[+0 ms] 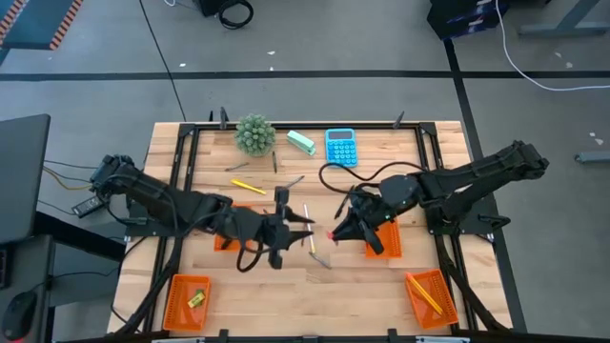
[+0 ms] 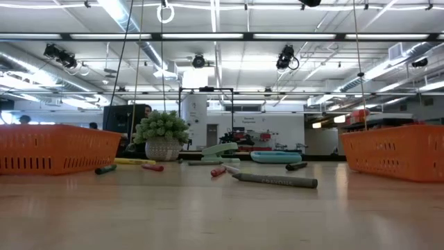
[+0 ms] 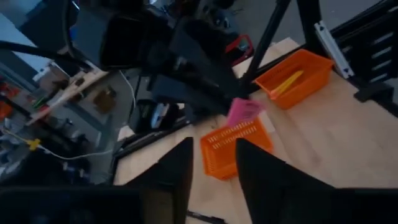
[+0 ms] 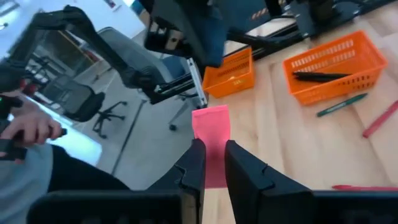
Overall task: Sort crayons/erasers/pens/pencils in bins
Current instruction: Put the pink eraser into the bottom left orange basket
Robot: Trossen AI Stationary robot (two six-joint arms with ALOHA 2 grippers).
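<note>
My right gripper (image 1: 337, 231) is at the table's middle, shut on a pink eraser (image 4: 211, 132), which also shows in the left wrist view (image 3: 244, 112). My left gripper (image 1: 286, 229) faces it from the left, open and empty (image 3: 212, 174). The four orange bins are one at the near left (image 1: 172, 303) with a yellow-green eraser (image 1: 196, 299), one at the near right (image 1: 419, 286) with pencils (image 1: 429, 297), one under my left arm (image 1: 223, 242) with a black pen (image 4: 323, 75), and one under my right arm (image 1: 391, 244). My right gripper pinches the pink eraser between its two fingers at one end (image 4: 212, 163). The rest of the eraser sticks out past the fingertips (image 4: 198, 155). The fingers point toward the table's left. The eraser is lifted clear of the table.
Loose on the wood are yellow pencils (image 1: 250, 187) (image 1: 307, 214), a grey stick (image 2: 277, 180), red crayons (image 2: 218, 171) (image 4: 379, 118) and a green pen (image 4: 342, 104). A plant (image 1: 254, 134), a mint-green block (image 1: 301, 142) and a blue calculator (image 1: 340, 146) stand at the far edge.
</note>
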